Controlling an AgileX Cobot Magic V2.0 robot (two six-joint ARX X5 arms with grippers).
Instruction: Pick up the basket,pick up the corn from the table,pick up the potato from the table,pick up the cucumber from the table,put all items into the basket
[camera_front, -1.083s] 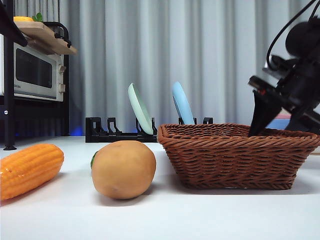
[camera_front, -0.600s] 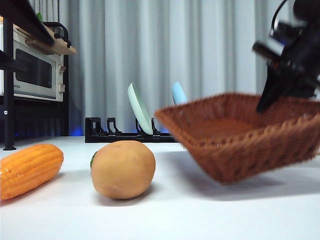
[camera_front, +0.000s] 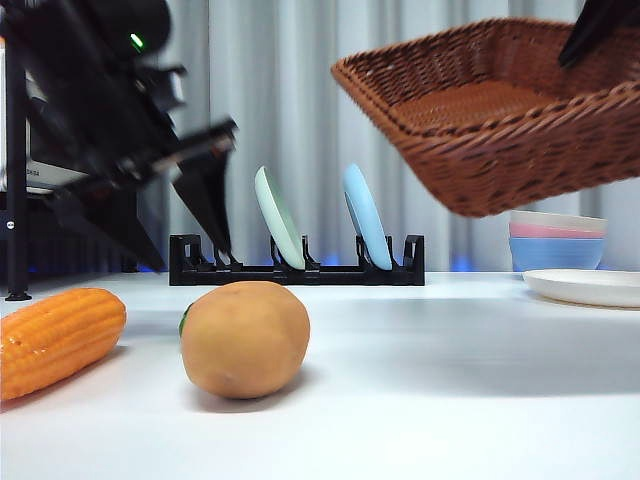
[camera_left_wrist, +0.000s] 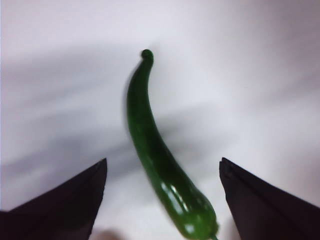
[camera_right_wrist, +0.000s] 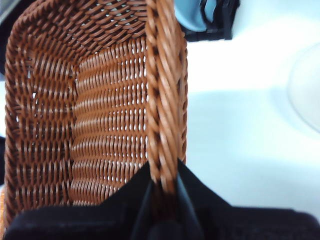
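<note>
The wicker basket (camera_front: 500, 120) hangs tilted high above the table (camera_front: 430, 400), my right gripper (camera_right_wrist: 162, 186) shut on its braided rim (camera_right_wrist: 161, 100). In the front view that gripper (camera_front: 592, 30) shows only as a dark tip at the top right corner. The corn (camera_front: 55, 340) lies at the near left, with the potato (camera_front: 245, 338) beside it. A green sliver of the cucumber (camera_front: 185, 320) peeks out behind the potato. My left gripper (camera_front: 192, 262) hangs open behind them. In the left wrist view the cucumber (camera_left_wrist: 150, 135) lies on the table below the open left gripper (camera_left_wrist: 163, 161), between its jaws.
A black dish rack (camera_front: 300, 270) with a green plate (camera_front: 280, 220) and a blue plate (camera_front: 365, 215) stands at the back. Stacked bowls (camera_front: 557, 245) and a white plate (camera_front: 585, 287) sit at the right. A microwave (camera_front: 40, 175) on a shelf stands far left.
The basket has risen from the table to the upper right, tilted, carried by the right gripper. The left arm has come down into view at the left, above the cucumber.
</note>
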